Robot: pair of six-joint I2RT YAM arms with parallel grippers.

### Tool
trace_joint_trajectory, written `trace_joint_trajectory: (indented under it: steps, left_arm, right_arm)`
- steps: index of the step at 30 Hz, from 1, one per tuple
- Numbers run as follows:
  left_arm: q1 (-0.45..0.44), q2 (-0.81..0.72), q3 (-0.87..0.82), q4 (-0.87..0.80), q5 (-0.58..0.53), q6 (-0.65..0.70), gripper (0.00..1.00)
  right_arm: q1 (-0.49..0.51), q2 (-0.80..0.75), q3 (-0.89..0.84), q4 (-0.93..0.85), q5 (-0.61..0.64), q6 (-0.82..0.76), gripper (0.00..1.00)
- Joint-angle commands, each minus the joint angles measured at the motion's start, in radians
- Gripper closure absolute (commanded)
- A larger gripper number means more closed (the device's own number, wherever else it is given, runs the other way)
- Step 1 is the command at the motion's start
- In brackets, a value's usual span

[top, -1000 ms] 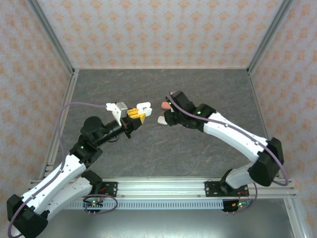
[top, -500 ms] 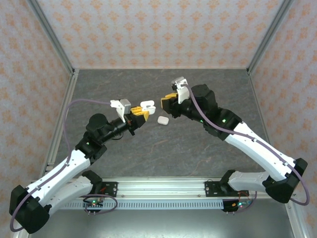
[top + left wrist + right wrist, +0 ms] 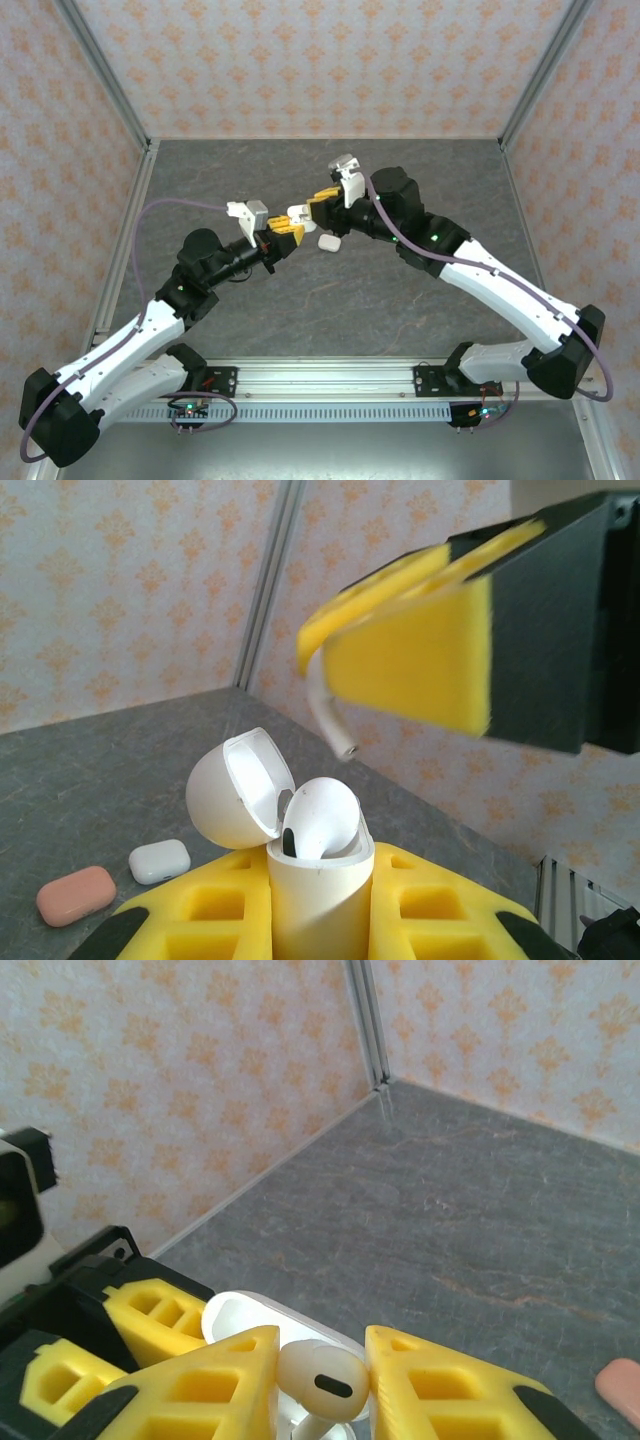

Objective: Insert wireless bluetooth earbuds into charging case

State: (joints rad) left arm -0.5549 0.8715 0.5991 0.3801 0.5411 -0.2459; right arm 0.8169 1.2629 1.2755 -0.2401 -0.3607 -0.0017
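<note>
While the left gripper (image 3: pixel 292 224) clamps the open white case (image 3: pixel 312 880) upright, the right gripper (image 3: pixel 316 203) pinches a white earbud (image 3: pixel 322 1380) just above it.
Earbud glossy, stem slanting down toward the case; lid (image 3: pixel 235 790) tipped back. Left arm (image 3: pixel 125 348) and right arm (image 3: pixel 500 290) stretch inward, meeting over the table (image 3: pixel 300 310).

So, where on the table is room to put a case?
Free: the far strip of the table along the back wall, and the near stretch before the rail. Crowded: the centre, where left gripper and right gripper meet by the closed white case.
</note>
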Motion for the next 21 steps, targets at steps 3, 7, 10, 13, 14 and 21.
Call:
trace_joint_trajectory:
  steps: [3, 7, 10, 13, 14, 21]
  left_arm:
    - [-0.005, -0.002, 0.021, 0.057, -0.005, -0.004, 1.0]
    - [-0.005, -0.003, 0.022, 0.056, -0.006, -0.003, 1.0]
    - [-0.006, -0.003, 0.023, 0.051, -0.007, -0.001, 1.0]
    - [-0.006, -0.002, 0.024, 0.051, -0.007, -0.001, 1.0]
    - [-0.006, 0.0, 0.025, 0.051, -0.006, -0.001, 1.0]
    - [-0.006, 0.0, 0.024, 0.053, -0.006, -0.001, 1.0]
  right_arm:
    - [0.01, 0.009, 0.019, -0.014, -0.008, -0.004, 0.73]
    - [0.01, 0.012, 0.022, -0.046, 0.013, -0.014, 0.73]
    - [0.01, 0.008, 0.024, -0.072, 0.026, -0.027, 0.74]
    - [0.011, 0.008, 0.024, -0.092, 0.034, -0.035, 0.73]
    - [0.011, 0.009, 0.024, -0.095, 0.034, -0.035, 0.74]
    - [0.011, 0.018, 0.033, -0.091, -0.03, 0.003, 0.73]
